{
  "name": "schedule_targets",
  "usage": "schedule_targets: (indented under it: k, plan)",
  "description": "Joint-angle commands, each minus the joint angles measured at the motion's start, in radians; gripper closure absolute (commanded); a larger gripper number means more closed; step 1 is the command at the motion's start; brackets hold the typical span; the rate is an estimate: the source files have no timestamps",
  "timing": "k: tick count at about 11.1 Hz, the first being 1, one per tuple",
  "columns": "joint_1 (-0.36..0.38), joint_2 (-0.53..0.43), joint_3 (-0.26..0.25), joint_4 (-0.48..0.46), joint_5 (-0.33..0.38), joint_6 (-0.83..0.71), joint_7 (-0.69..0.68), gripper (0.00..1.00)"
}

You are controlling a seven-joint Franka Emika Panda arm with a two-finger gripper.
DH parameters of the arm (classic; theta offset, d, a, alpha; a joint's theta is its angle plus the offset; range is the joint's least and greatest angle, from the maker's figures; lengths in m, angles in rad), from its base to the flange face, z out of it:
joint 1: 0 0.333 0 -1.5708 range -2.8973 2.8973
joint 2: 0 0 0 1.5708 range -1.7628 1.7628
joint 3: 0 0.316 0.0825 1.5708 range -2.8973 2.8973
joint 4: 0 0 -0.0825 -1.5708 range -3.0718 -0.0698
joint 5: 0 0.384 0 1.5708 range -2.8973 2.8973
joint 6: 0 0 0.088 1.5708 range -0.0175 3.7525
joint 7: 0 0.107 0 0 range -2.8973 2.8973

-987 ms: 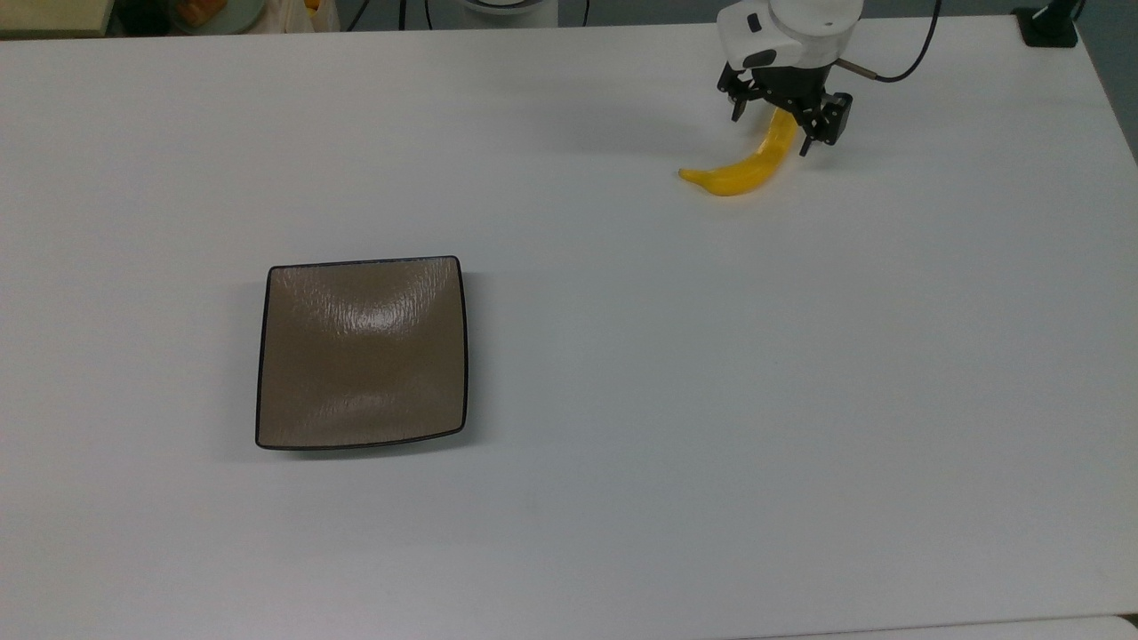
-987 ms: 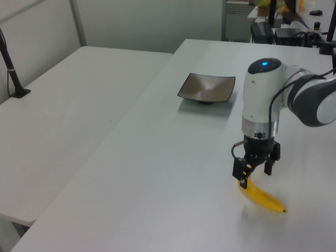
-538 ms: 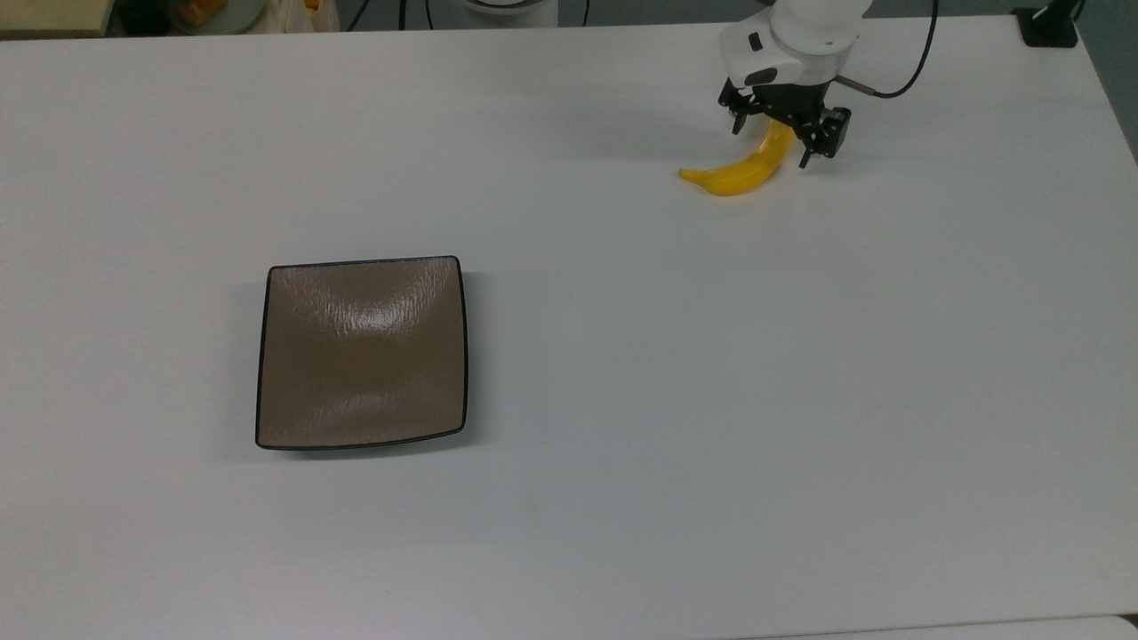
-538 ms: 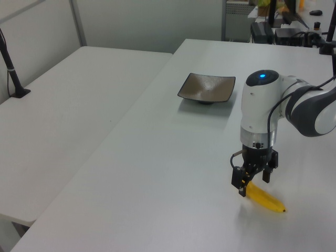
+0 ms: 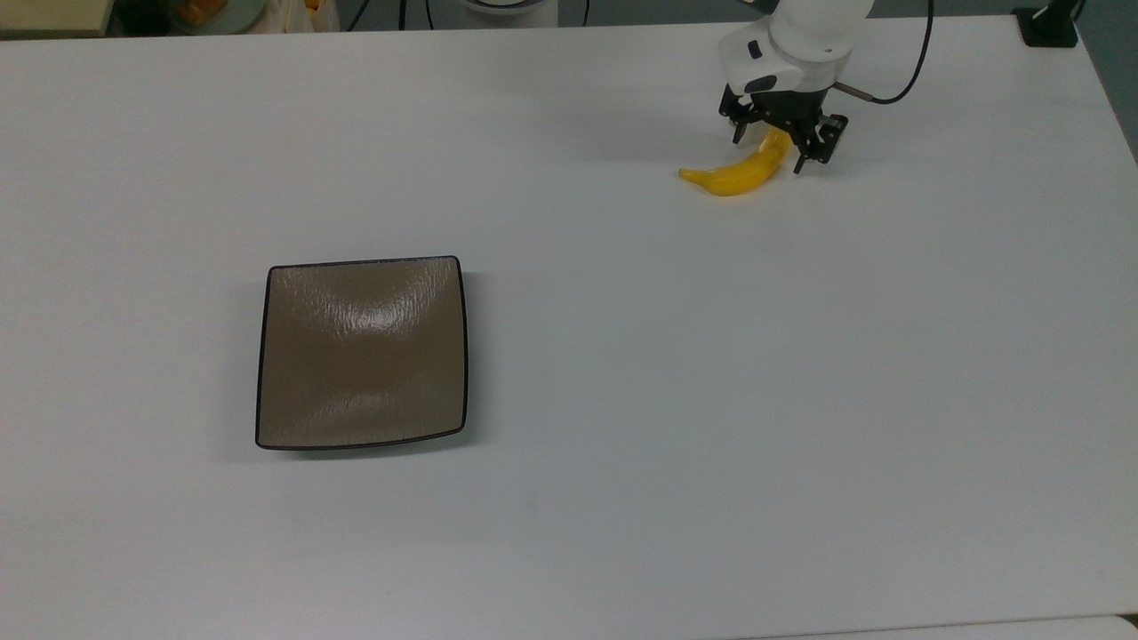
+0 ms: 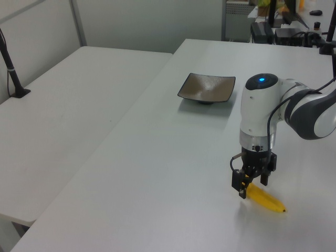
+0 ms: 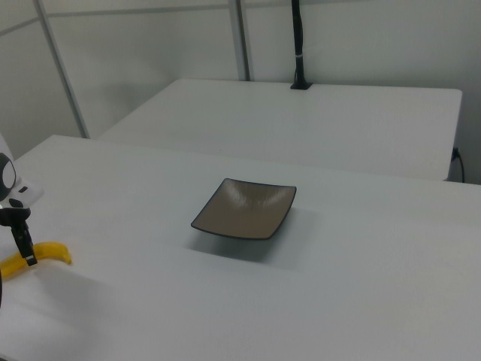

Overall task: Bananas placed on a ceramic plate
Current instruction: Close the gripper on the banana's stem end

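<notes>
One risk I note: the gripper (image 5: 779, 145), jaws apart astride the banana (image 5: 736, 174) near one end, may let it pivot when lifted toward the plate (image 5: 263, 356).

We could see the stem end of the banana (image 5: 736, 174), clear of the gripper (image 5: 775, 142); the arm (image 7: 10, 197) was cut off at the right view's left edge.

A plate (image 5: 361, 353) sits on a table (image 5: 622, 400) toward the top view's left, well apart from a banana (image 5: 736, 172) lying near the far edge at the top view's right, where the gripper (image 5: 779, 142) straddles the banana's right end.
</notes>
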Motion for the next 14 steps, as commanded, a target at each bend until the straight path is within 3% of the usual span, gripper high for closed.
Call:
schedule_targets:
  k: [1,8,11,14]
  plan:
    - [0.006,0.006,-0.004,-0.001,-0.024,0.021,0.018,0.39]
    - [0.006,0.007,-0.004,0.001,-0.043,0.021,0.016,1.0]
    - [-0.003,0.0,-0.004,0.005,-0.044,0.011,0.007,1.0]
    - [-0.006,-0.02,-0.004,0.092,-0.041,-0.106,-0.028,1.0]
